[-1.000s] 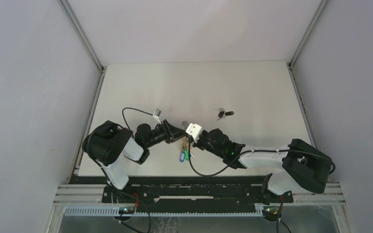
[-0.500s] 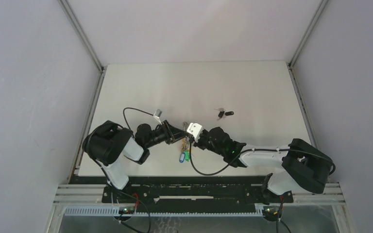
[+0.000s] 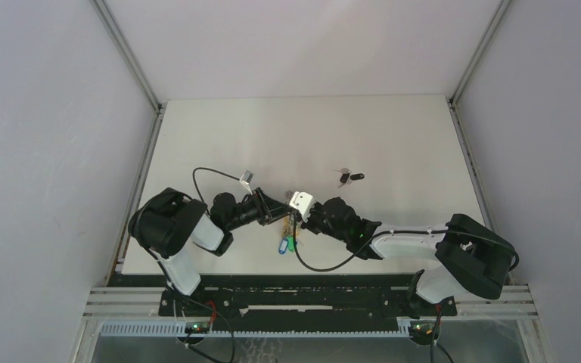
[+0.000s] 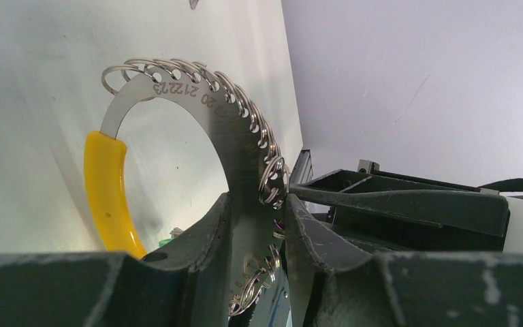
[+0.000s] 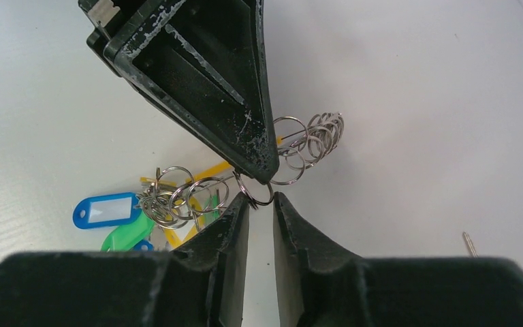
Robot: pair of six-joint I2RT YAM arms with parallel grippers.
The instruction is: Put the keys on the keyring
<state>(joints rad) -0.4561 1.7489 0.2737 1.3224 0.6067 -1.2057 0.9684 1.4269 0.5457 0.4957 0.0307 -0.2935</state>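
The keyring [image 4: 177,92] is a flat silver arc with a yellow grip and several small split rings along its edge. My left gripper [image 4: 257,204] is shut on the arc and holds it upright above the table. My right gripper [image 5: 260,199] meets it from the right, its jaws narrowed onto one small split ring [image 5: 259,194] just below the left fingertip [image 5: 245,136]. A bunch of keys with blue [image 5: 105,210], green [image 5: 129,235] and yellow tags hangs from other rings, resting on the table [image 3: 284,243]. A black key [image 3: 352,178] lies apart.
The white table [image 3: 393,136] is walled by grey panels on three sides. A thin metal tip [image 5: 468,242] lies on the table right of my right gripper. Black cables loop around both arms.
The right jaws have narrowed a little around the small split ring. Both arms and the keyring stay almost where they were.
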